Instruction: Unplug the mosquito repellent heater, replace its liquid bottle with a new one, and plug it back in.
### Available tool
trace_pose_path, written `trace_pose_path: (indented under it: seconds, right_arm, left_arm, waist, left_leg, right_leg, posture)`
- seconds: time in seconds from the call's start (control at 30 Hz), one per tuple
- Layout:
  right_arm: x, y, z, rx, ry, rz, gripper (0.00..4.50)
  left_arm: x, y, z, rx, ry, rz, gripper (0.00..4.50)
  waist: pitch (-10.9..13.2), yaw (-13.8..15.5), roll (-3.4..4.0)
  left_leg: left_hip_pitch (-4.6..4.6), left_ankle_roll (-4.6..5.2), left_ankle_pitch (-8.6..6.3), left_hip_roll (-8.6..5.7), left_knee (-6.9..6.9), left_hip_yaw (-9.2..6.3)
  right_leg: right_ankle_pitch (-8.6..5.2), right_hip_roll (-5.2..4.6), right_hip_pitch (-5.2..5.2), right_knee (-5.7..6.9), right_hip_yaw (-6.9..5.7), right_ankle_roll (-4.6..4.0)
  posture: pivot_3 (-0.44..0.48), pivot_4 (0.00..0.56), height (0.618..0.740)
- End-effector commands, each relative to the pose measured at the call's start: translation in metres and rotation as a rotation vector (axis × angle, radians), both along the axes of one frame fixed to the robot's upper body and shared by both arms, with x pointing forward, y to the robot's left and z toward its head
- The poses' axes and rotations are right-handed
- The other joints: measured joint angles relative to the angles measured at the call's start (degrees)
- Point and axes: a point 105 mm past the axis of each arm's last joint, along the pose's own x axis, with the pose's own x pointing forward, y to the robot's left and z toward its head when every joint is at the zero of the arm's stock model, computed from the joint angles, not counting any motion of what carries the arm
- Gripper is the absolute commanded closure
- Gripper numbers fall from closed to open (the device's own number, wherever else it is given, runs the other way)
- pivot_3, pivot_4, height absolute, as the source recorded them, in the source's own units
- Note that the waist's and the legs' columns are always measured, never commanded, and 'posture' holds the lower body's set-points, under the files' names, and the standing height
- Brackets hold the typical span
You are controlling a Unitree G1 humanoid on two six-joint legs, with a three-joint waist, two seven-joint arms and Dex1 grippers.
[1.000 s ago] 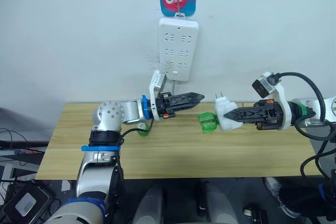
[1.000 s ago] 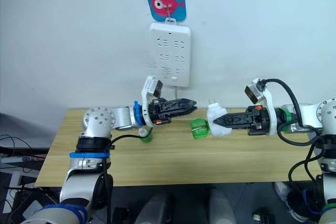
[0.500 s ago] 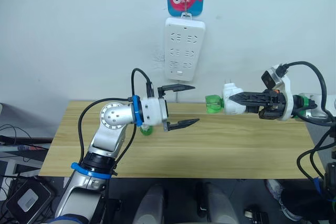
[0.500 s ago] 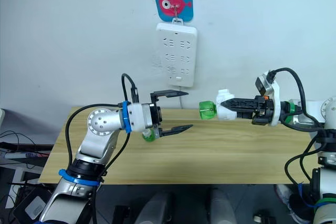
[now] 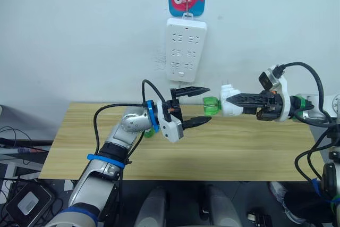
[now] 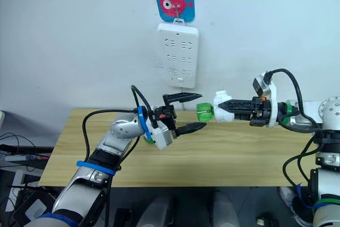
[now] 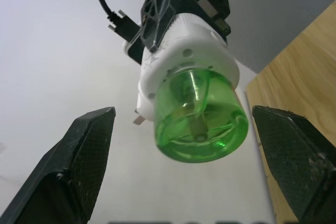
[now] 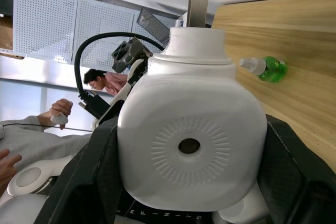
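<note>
Right gripper (image 5: 239,99) clamped on heater (image 5: 230,102), held mid-air over table (image 5: 239,147), green bottle (image 5: 211,106) attached, pointing at left gripper (image 5: 197,105). Left jaws wide apart either side of bottle; contact looks unlikely. Spare bottle (image 8: 265,67) standing on table.

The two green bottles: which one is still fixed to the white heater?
The green bottle held up in the air, on the end of the mosquito repellent heater in the right gripper. The other bottle stands upright on the table.
</note>
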Motion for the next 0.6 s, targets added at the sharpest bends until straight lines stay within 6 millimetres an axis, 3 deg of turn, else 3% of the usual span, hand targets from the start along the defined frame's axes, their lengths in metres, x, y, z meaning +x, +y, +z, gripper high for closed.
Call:
trace_pose_path:
  seconds: [0.03, 0.3, 0.6]
  right_arm:
    - [-0.005, 0.003, 0.017, 0.039, -0.059, 0.035, 1.5]
    - [-0.012, 0.004, 0.015, 0.039, -0.053, 0.065, 1.5]
    - [-0.016, 0.006, 0.013, 0.023, -0.053, 0.085, 1.5]
  left_arm:
    - [-0.004, -0.002, 0.006, -0.015, -0.038, -0.027, 0.03]
    - [0.004, -0.002, 0.004, -0.007, -0.018, -0.009, 2.21]
    - [0.002, -0.005, 0.01, -0.026, -0.019, -0.035, 2.28]
  waist:
    - [0.0, 0.0, 0.0]
    - [0.0, 0.0, 0.0]
    - [0.0, -0.1, 0.0]
  left_leg:
    - [0.0, 0.0, 0.0, 0.0, 0.0, 0.0]
    - [0.0, 0.0, 0.0, -0.01, 0.01, -0.01]
    - [0.0, 0.0, 0.0, 0.0, 0.01, -0.02]
  right_leg:
    - [0.0, 0.0, 0.0, 0.0, 0.01, 0.0]
    - [0.0, 0.01, 0.01, 0.0, 0.0, 0.0]
    - [0.0, 0.02, 0.01, 0.0, -0.01, 0.0]
  posture:
    - [0.023, 0.223, 0.74]
    - [0.013, 0.225, 0.74]
    - [0.019, 0.231, 0.74]
